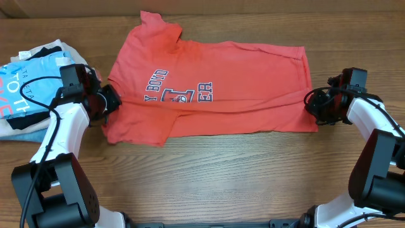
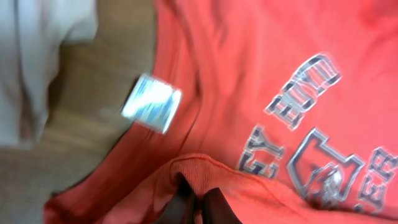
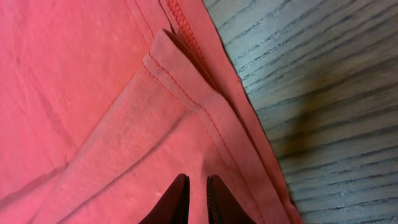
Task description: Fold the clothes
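Observation:
The clothes, a coral-red T-shirt [image 1: 247, 69], lie spread across the table, chest lettering [image 1: 180, 95] facing up and the lower edge folded over. At the shirt's left edge my left gripper [image 1: 109, 100] is shut. In the left wrist view the left gripper [image 2: 198, 194] pinches a raised fold of the red shirt [image 2: 249, 62], below its white neck label [image 2: 151, 103]. My right gripper [image 1: 314, 104] is at the shirt's right hem. In the right wrist view the right gripper [image 3: 198, 183] stands a narrow gap apart over flat red cloth [image 3: 81, 81], near the stitched hem corner [image 3: 180, 87].
A pile of other garments, topped by a light blue printed tee [image 1: 19, 85], sits at the far left beside my left arm; a pale one [image 2: 37, 62] shows in the left wrist view. Bare wooden table [image 1: 253, 177] runs along the front, and bare table [image 3: 329, 93] also lies right of the hem.

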`<state>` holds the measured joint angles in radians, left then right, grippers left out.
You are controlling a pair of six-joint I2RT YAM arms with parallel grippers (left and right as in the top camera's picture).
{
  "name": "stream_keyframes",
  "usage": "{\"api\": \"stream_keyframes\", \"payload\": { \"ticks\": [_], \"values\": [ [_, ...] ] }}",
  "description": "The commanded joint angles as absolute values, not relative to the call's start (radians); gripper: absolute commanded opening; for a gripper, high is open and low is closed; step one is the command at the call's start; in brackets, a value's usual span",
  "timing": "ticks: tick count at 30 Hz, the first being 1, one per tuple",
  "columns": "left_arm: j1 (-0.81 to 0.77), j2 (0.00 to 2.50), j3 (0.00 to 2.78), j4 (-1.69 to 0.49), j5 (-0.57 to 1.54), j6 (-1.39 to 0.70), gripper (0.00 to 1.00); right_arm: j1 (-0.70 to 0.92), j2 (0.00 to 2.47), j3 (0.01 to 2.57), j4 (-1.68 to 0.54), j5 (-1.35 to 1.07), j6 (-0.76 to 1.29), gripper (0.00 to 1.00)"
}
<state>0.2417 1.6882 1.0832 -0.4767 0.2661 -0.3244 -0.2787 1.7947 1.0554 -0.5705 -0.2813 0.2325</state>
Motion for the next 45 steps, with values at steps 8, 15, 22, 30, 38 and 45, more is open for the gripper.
{"api": "stream_keyframes", "payload": {
  "ticks": [8,15,22,30,38,45],
  "values": [
    [0.241,1.697,1.079,-0.321,0.34,-0.408,0.35,-0.273,1.794,1.048,-0.57,-0.282,0.205,0.14],
    [0.241,1.697,1.079,-0.327,0.34,-0.408,0.35,-0.273,1.794,1.048,-0.571,-0.282,0.205,0.14],
    [0.224,1.697,1.074,-0.4,0.306,-0.365,0.36,-0.273,1.794,1.048,-0.575,-0.278,0.204,0.15],
    [0.202,1.736,1.072,-0.365,0.192,-0.355,0.36,-0.273,1.794,1.048,-0.598,-0.263,0.201,0.15],
    [0.204,1.84,1.073,-0.293,0.165,-0.347,0.35,-0.273,1.794,1.048,-0.624,-0.263,0.201,0.15],
    [0.203,1.861,1.073,-0.294,0.173,-0.344,0.3,-0.273,1.794,1.048,-0.626,-0.263,0.201,0.15]
  ]
}}
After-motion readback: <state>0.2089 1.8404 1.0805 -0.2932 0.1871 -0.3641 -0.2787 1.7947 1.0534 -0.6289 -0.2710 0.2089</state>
